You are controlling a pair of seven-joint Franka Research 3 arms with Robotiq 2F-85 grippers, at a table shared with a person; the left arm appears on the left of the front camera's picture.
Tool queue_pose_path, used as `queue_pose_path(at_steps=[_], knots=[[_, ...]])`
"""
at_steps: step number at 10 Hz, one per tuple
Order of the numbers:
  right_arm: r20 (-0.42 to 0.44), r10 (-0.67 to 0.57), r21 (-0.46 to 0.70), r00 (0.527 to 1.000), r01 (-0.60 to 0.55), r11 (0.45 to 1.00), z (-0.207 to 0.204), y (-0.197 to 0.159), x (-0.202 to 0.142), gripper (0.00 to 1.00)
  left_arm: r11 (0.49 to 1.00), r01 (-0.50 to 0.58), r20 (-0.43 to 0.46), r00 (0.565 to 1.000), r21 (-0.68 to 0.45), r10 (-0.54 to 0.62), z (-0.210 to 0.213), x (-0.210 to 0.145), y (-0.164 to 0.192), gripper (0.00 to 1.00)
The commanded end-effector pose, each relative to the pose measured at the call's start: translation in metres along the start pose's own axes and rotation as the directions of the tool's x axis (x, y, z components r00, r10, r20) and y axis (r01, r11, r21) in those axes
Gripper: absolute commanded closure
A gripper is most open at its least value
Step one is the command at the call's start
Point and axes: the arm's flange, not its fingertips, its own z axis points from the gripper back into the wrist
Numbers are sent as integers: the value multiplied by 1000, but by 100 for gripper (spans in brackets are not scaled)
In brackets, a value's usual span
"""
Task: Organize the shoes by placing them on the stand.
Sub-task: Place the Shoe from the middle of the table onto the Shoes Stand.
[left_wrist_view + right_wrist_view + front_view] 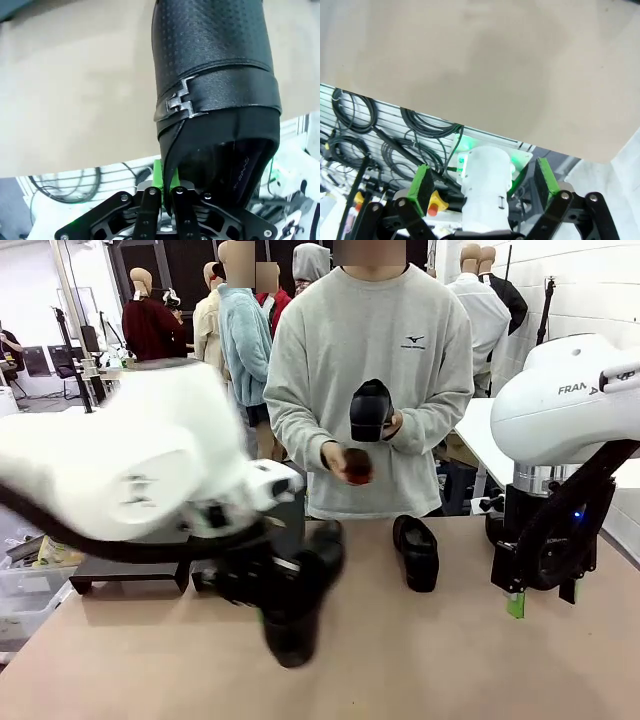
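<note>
Left gripper (166, 181): clenched on the thin collar edge at the opening of a black monk-strap shoe (215, 75), with green pads on either side of the leather.
Held shoe, axis: in the left wrist view its length runs on from the fingers, with the opening by the pads and the buckle strap and perforated front farther off. The front view blurs it. There it hangs steeply above the table (420, 660), left of centre, with its lower end towards the near edge.
Right gripper (542, 598): released, jaws spread wide with nothing between them. It hangs at the right side, close over the table's right edge.
Shoe on the table (415, 552): lies flat, right of centre and towards the far side. Its length runs near-far, with the opening at the far end and the rounded toe nearer.
Person's shoe (370, 410): held about upright at chest height in one hand (392, 425), beyond the far edge.
Stand (130, 570): far left on the table, mostly hidden behind the left arm (120, 465). Its top cannot be made out.
Open room: bare tabletop lies across the near middle and near right, between the held shoe and the right gripper. The left side is crowded by the left arm.
Edges: the right wrist view shows the table's edge, with cables (355, 125) below it.
</note>
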Motion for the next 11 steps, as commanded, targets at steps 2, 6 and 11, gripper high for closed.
queue_pose_path(at_steps=[2,6,11], knots=[[-8,-18,4,1000,18,1000,1,2,1,0,993,-106,203,975,51,94,38,1,115,100],[-8,-18,4,1000,18,1000,1,2,1,0,986,-149,252,959,68,127,65,16,142,100],[-8,-18,4,1000,18,1000,1,2,1,0,978,-185,335,931,94,144,64,34,155,100]])
